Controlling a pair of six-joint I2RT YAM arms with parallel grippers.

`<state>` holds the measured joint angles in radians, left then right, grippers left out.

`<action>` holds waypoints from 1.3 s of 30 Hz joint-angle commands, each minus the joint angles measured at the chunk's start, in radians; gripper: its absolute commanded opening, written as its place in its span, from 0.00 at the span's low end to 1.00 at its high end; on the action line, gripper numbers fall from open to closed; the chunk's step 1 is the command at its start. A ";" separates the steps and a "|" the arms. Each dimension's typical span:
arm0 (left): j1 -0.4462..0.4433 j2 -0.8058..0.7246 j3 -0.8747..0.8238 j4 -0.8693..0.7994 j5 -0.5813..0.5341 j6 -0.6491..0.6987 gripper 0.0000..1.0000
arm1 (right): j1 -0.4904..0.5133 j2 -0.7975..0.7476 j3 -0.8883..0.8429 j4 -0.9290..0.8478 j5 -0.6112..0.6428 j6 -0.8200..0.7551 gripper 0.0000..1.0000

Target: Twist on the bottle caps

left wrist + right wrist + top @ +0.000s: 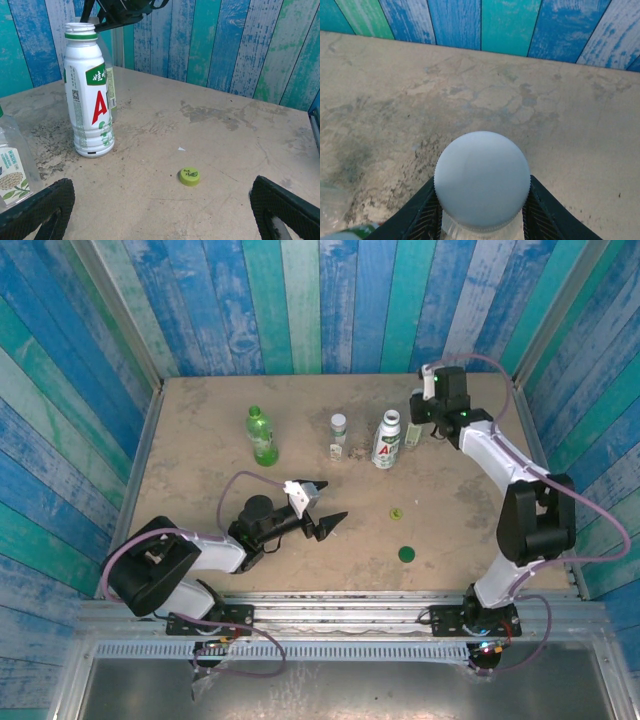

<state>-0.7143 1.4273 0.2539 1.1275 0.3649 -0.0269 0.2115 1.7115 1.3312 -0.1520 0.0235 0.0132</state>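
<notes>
My right gripper (481, 197) is shut on a white bottle cap (481, 175) that sits on the neck of the tall clear bottle (414, 432) at the back right. My left gripper (162, 195) is open and hangs low over the table, nothing between its fingers (42, 210). A yellow-green cap (189, 176) lies on the table just ahead of it. The white bottle (89, 100) with the red-and-green label stands uncapped just left of the tall clear bottle. A dark green cap (407, 554) lies nearer the front. The translucent green bottle (262, 436) stands at the back left, and a short clear bottle (339, 436) wears a white cap.
The bottles stand in a row across the back of the sandy table (200, 470). Blue and green plank walls (320, 300) close in the back and both sides. Bare table lies between the row and the arm bases.
</notes>
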 commanded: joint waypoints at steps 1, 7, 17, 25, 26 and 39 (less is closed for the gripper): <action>0.003 -0.019 -0.002 -0.012 0.010 0.014 0.94 | -0.005 0.016 0.018 -0.049 -0.025 -0.025 0.37; 0.005 -0.004 0.007 -0.013 0.033 0.016 0.94 | -0.007 -0.019 0.005 -0.049 -0.024 -0.026 0.54; 0.005 0.014 0.005 0.003 0.043 0.008 0.94 | -0.006 -0.084 0.016 -0.052 -0.023 -0.029 0.63; 0.005 0.014 0.002 0.016 0.042 0.011 0.94 | 0.021 -0.185 -0.035 -0.050 -0.139 -0.042 0.77; 0.004 0.017 0.003 0.017 0.042 0.013 0.94 | 0.032 -0.197 -0.046 -0.050 -0.140 -0.052 0.79; 0.004 0.026 -0.001 0.023 0.032 0.016 0.94 | 0.094 -0.121 -0.023 -0.140 -0.176 -0.075 0.73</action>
<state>-0.7132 1.4292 0.2539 1.1358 0.3950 -0.0223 0.3042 1.5551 1.2713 -0.2443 -0.1394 -0.0685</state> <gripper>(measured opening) 0.938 0.740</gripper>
